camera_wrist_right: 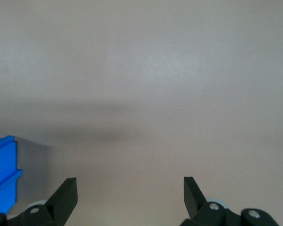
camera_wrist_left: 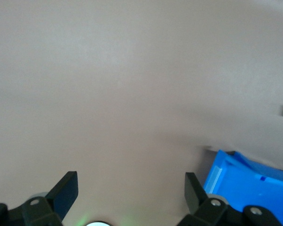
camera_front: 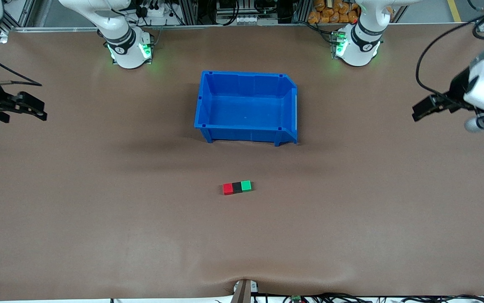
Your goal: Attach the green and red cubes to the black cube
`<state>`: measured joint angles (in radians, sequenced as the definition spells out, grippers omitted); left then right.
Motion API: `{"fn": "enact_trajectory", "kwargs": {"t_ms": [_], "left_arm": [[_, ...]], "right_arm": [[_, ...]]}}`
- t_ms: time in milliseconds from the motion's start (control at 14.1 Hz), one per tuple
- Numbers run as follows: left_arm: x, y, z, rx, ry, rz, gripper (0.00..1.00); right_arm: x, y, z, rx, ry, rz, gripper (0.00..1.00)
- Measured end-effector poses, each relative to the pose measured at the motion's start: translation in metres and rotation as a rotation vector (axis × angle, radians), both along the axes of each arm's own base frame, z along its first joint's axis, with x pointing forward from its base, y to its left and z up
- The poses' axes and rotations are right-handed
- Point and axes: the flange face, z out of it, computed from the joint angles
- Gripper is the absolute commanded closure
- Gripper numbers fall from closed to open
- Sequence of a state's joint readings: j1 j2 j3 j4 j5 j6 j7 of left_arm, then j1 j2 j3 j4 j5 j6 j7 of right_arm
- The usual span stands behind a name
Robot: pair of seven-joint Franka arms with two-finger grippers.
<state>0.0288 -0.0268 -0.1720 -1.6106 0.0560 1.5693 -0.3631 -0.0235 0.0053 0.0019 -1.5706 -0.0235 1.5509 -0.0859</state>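
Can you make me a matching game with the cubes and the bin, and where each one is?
Things:
1. red cube
2. black cube
3. green cube
4. blue bin

Places:
A. middle of the row
B. row's end toward the left arm
C. nearer the robots' bases than the cubes
D. row's end toward the right arm

Pairs: 1-D, 2-A, 3-B, 4-C

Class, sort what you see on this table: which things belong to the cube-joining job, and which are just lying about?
Job: red cube, black cube, green cube, touching in a row; left gripper and right gripper, both open.
Lying about: blue bin.
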Motion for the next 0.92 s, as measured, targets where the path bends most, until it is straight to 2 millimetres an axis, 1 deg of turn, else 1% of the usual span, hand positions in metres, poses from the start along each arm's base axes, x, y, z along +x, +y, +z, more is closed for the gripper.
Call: {"fn": "enact_trajectory", "kwargs": {"t_ms": [71,142,284,711,924], "left_arm": [[-0.010,-0.002,0.002,0.005,-0.007,-0.005,0.00],[-0.017,-0.002,0.006,0.008,-0.015,-0.006,0.00],[-0.021,0.000,0.013,0.008,-0.025,-0.016,0.00],[-0.026,0.004,0.008,0.011,0.033,-0.065,0.00],[-0.030,0.009,0.013,0.008,0.058,-0.068,0.00]], "right_arm": [[0.001,-0.002,0.012,0.000,-0.019,-0.001,0.00],[0.003,-0.003,0.020,-0.001,-0.034,-0.001,0.00],[0.005,-0.003,0.027,-0.001,-0.049,0.001,0.00],[0.009,-0.003,0.024,-0.001,-0.046,0.002,0.00],[0.009,-0.003,0.025,-0.001,-0.048,0.002,0.00]]}}
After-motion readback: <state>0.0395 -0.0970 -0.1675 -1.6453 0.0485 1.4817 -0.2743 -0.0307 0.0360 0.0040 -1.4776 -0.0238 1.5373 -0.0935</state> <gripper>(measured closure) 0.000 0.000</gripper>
